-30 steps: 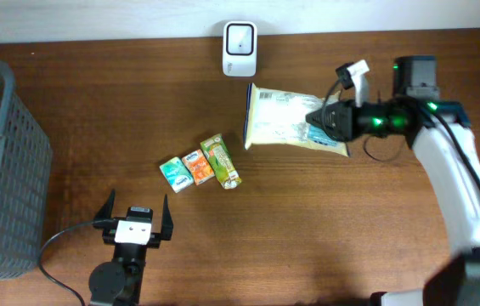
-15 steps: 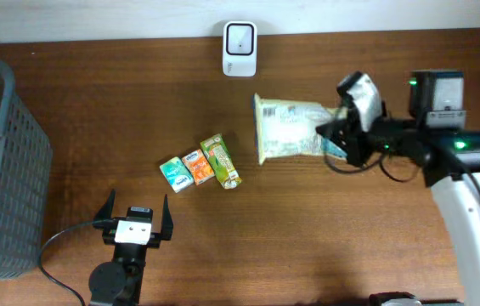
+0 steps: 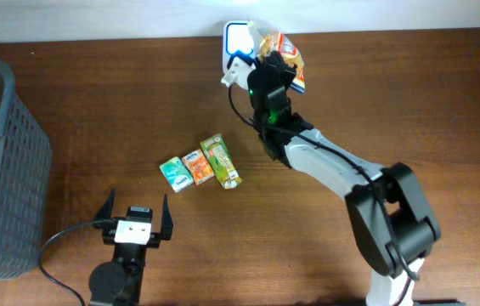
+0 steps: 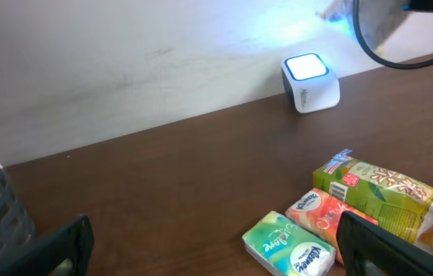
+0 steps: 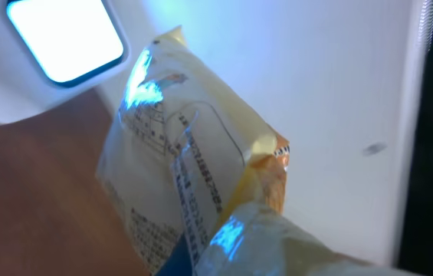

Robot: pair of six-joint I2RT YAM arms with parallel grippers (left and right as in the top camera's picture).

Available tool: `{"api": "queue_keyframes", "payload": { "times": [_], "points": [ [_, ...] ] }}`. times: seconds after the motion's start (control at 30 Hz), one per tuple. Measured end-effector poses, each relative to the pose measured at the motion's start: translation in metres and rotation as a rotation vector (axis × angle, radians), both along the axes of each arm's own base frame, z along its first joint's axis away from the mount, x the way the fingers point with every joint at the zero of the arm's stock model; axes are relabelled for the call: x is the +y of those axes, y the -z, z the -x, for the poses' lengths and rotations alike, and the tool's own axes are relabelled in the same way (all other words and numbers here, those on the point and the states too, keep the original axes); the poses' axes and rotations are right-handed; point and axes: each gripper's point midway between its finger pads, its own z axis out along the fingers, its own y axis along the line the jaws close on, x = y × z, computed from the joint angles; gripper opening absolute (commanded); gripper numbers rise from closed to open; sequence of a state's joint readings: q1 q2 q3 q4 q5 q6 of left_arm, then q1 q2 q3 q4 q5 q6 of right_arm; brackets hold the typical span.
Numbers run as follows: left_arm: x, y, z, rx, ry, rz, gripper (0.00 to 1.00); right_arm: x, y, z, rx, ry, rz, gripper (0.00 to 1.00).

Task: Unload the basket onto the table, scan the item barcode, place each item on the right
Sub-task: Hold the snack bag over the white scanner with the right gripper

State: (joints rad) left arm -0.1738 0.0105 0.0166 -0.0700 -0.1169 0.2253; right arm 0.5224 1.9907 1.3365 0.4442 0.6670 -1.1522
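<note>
the right pincer [image 3: 272, 63] is pressed together on the lower end of a snack bag [image 3: 282, 44] and holds it up off the counter [image 3: 375, 102], at the far edge by the wall. the scanner [image 3: 240, 37] stands just beside the bag, on the bag's left as the overhead view shows it. in the right wrist view the scanner [image 5: 57, 47] has its window lit. the bag [image 5: 189, 180] runs lengthwise away from the pincer, and its far end reaches up close under that window. blue light glints on the wrapper there, and a panel of fine print faces the camera.

the next move likely turns on whether the barcode faces the window. the print is too blurred to pick out a barcode, so it may be on this panel or on the hidden side. a small roll about the bag's long axis would probably bring it into the light.

the left pincer [image 3: 136, 211] is spread wide and holds nothing. it sits at the near edge, well apart from the scanner, so the right arm is the nearer one. three small packs [image 3: 199, 165] lie on the counter between the two arms.
</note>
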Motion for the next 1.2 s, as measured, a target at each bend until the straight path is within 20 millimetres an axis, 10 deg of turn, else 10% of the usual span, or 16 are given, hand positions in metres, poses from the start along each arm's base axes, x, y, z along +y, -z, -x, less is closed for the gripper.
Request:
{"api": "queue_keyframes", "payload": {
  "times": [0.3,0.63,0.9,1.2],
  "points": [
    [0.000,0.000,0.000,0.000,0.000,0.000,0.99,0.032,-0.011,-0.012,-0.073,-0.231,0.409,0.04],
    [0.000,0.000,0.000,0.000,0.000,0.000,0.99,0.037,0.002,-0.081,-0.122,-0.266,0.501,0.04],
    [0.000,0.000,0.000,0.000,0.000,0.000,0.99,0.037,0.049,-0.080,0.051,-0.338,0.697,0.04],
    [0.000,0.000,0.000,0.000,0.000,0.000,0.99,0.039,0.029,-0.083,-0.029,-0.318,0.752,0.04]
  ]
}}
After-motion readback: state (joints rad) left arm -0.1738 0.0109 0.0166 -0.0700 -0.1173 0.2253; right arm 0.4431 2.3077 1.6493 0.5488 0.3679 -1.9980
